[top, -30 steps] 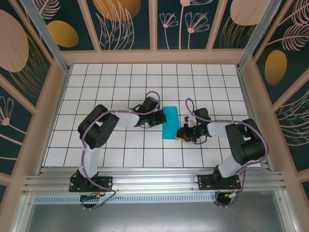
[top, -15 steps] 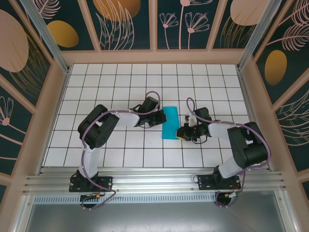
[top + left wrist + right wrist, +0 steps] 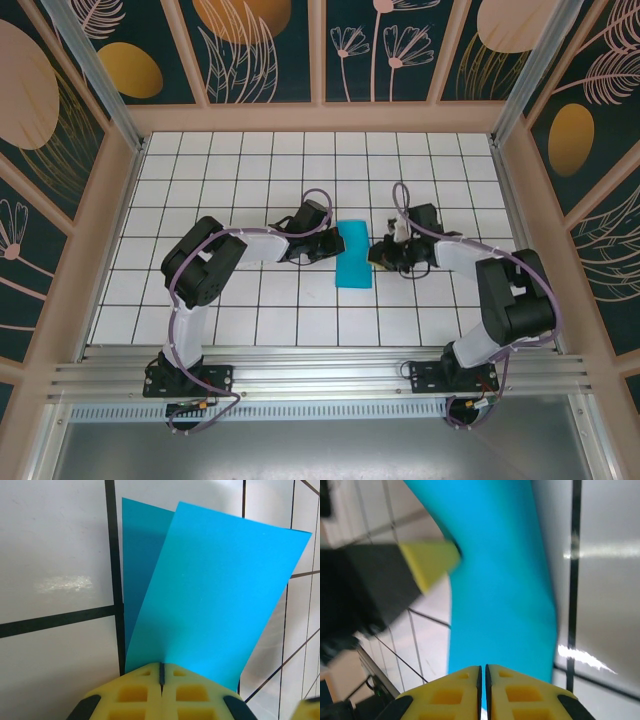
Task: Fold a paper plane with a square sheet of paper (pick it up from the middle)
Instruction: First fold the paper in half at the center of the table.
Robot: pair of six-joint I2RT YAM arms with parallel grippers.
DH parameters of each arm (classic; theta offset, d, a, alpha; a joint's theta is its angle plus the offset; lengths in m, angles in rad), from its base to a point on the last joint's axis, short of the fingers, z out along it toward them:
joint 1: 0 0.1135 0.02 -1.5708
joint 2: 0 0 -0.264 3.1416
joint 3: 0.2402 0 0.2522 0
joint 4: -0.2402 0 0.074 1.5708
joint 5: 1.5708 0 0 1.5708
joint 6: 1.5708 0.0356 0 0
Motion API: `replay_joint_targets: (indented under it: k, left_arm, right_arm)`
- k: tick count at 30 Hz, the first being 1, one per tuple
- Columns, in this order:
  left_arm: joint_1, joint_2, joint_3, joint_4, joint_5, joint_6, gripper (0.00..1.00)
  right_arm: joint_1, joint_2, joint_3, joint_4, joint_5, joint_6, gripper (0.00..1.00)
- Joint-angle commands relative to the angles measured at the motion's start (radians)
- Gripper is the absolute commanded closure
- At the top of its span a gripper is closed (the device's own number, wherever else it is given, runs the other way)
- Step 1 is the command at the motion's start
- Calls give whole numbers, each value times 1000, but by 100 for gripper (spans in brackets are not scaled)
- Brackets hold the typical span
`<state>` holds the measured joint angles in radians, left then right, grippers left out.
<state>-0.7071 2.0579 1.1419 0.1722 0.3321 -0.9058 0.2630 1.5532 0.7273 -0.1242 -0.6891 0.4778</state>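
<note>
Teal square sheet of paper (image 3: 353,256) folded | left gripper (image 3: 161,672) clamped on it | right gripper (image 3: 483,672) raised near its edge, shifted farther back

The square sheet of paper (image 3: 210,595) is thin, smooth teal paper with a matt face, and its under-layer looks darker. The counter (image 3: 55,545) is glossy white with black grid lines and throws bright glare. The left gripper (image 3: 161,672) and right gripper (image 3: 483,672) have jaws of matt yellow moulded material with square recesses. Brushed metal rails (image 3: 320,375) line the counter's near edge.
</note>
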Motion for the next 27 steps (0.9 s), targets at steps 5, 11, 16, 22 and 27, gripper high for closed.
replay_joint_targets:
  k: [5, 11, 16, 22, 27]
  left_arm:
    - [-5, 33, -14, -131, -31, 27, 100]
    - [-5, 40, -11, -135, -31, 29, 100]
    - [-4, 42, -8, -144, -30, 37, 100]
    - [-5, 44, -13, -149, -33, 39, 100]
    - [-5, 42, -12, -152, -35, 44, 100]
  right_arm:
    - [-38, 157, 113, 90, -58, -19, 87]
    - [-42, 230, 105, 127, -52, -17, 87]
    - [-47, 270, 74, 98, 57, -32, 87]
    - [-48, 296, 70, 79, 76, -31, 86]
    - [-48, 209, 132, 47, 19, -27, 85]
